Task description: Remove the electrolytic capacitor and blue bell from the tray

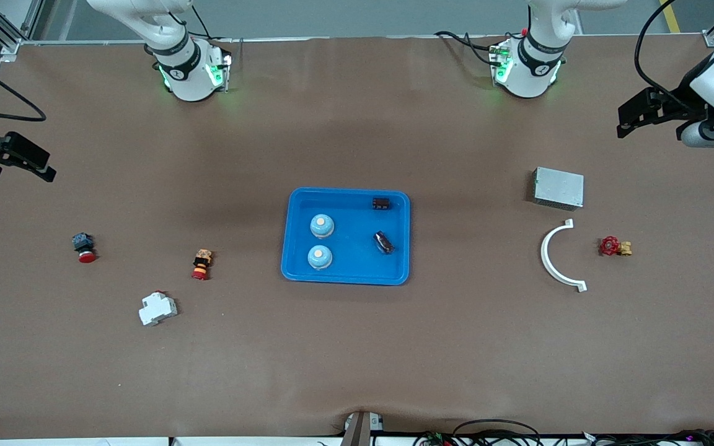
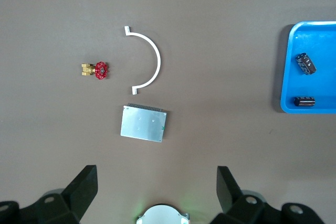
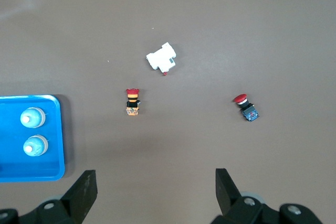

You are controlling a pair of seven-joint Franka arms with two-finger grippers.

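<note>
A blue tray (image 1: pixel 354 217) sits at the middle of the table. In it are two light-blue bells (image 1: pixel 321 225) (image 1: pixel 320 256) on the side toward the right arm's end, and two black capacitors (image 1: pixel 382 203) (image 1: pixel 384 242) on the side toward the left arm's end. The capacitors (image 2: pixel 305 63) also show in the left wrist view, and the bells (image 3: pixel 31 117) in the right wrist view. My left gripper (image 1: pixel 626 121) (image 2: pixel 156 182) is open and empty over the left arm's end of the table. My right gripper (image 1: pixel 44 168) (image 3: pixel 156 184) is open and empty over the right arm's end.
A grey metal box (image 1: pixel 558 188), a white curved bracket (image 1: pixel 555 257) and a red valve (image 1: pixel 614 246) lie toward the left arm's end. A red push button (image 1: pixel 83 246), an orange-and-red button (image 1: pixel 201 264) and a white breaker (image 1: pixel 157 308) lie toward the right arm's end.
</note>
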